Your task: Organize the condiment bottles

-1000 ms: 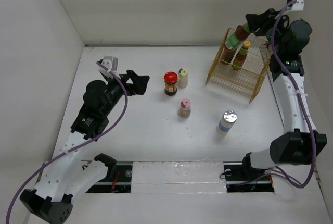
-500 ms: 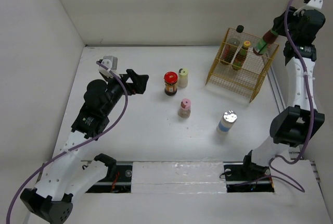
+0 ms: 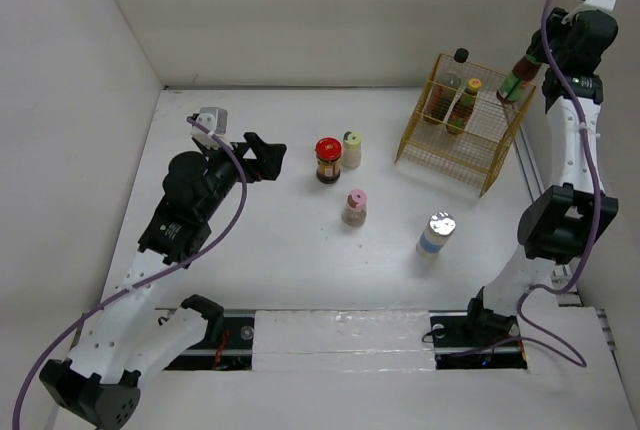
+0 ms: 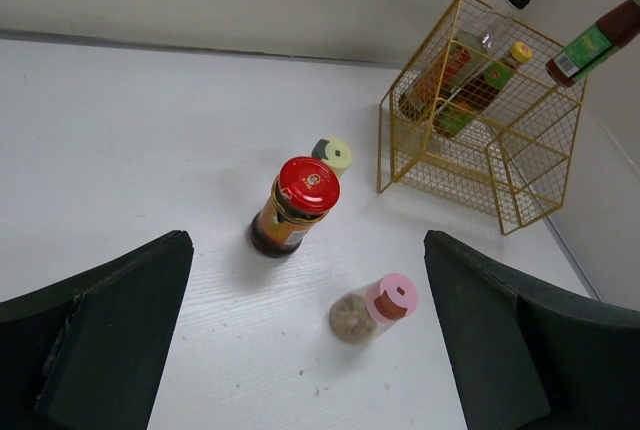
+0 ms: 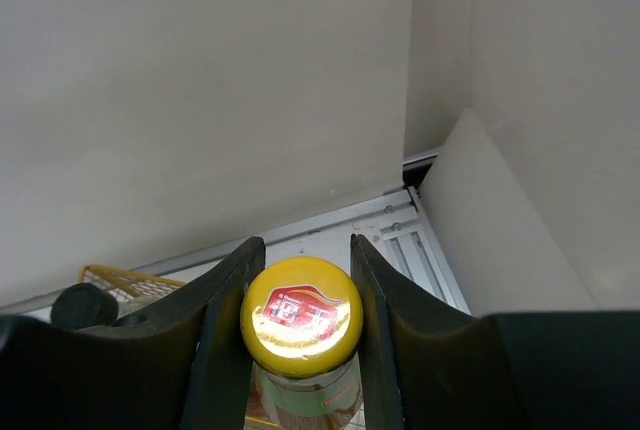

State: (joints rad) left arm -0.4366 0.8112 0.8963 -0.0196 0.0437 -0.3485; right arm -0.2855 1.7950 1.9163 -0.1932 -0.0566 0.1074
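My right gripper (image 5: 300, 295) is shut on a yellow-capped bottle (image 5: 301, 318) with a red-green label and holds it in the air above the back right corner of the yellow wire basket (image 3: 462, 155); the bottle also shows in the top view (image 3: 516, 80). In the basket stand a black-capped bottle (image 3: 452, 75) and another yellow-capped bottle (image 3: 464, 102). On the table stand a red-lidded jar (image 3: 328, 160), a cream bottle (image 3: 352, 148), a pink-capped beige bottle (image 3: 355, 207) and a silver-lidded white-blue bottle (image 3: 436, 235). My left gripper (image 4: 305, 335) is open and empty, left of the jar.
White walls close the table at the left, back and right. A metal rail (image 3: 340, 335) runs along the near edge between the arm bases.
My right gripper has swung the held bottle from over the basket's back left to its back right corner and turned it more upright. The left arm has not moved.
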